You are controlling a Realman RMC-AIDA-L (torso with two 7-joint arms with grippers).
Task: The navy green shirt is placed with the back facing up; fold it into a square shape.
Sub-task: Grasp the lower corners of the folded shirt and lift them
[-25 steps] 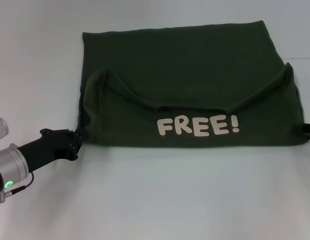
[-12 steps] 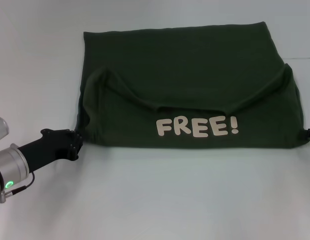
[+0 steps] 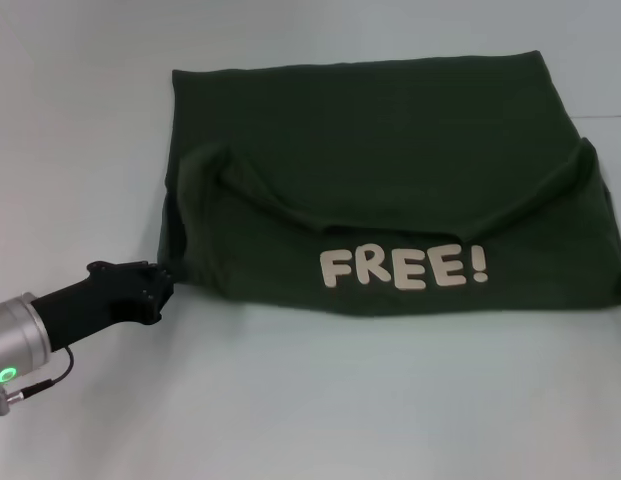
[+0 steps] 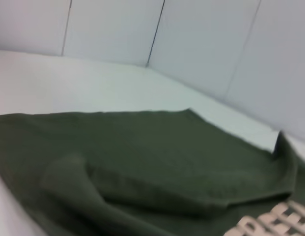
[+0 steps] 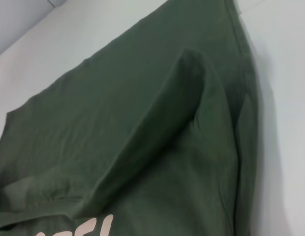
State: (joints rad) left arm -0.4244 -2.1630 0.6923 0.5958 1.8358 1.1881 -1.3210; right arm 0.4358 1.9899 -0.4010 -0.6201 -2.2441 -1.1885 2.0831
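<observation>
The navy green shirt [image 3: 390,150] lies across the white table, its near part folded up over the rest. That fold shows pale "FREE!" lettering [image 3: 402,268] and two raised ridges at its sides. My left gripper [image 3: 162,280] is at the shirt's near left corner, shut on the fabric edge. The left wrist view looks low over the shirt [image 4: 142,162] towards the walls. One ridge of the shirt [image 5: 142,128] fills the right wrist view. My right gripper shows in none of the views.
The white table [image 3: 320,400] surrounds the shirt, with bare surface in front of it and to its left. White wall panels [image 4: 201,44] stand behind the table. The shirt's right edge reaches the picture's border in the head view.
The shirt has slid a little to the right and towards me. My left gripper moved with its corner. The right gripper, seen earlier at the shirt's right edge, has left the head view.
</observation>
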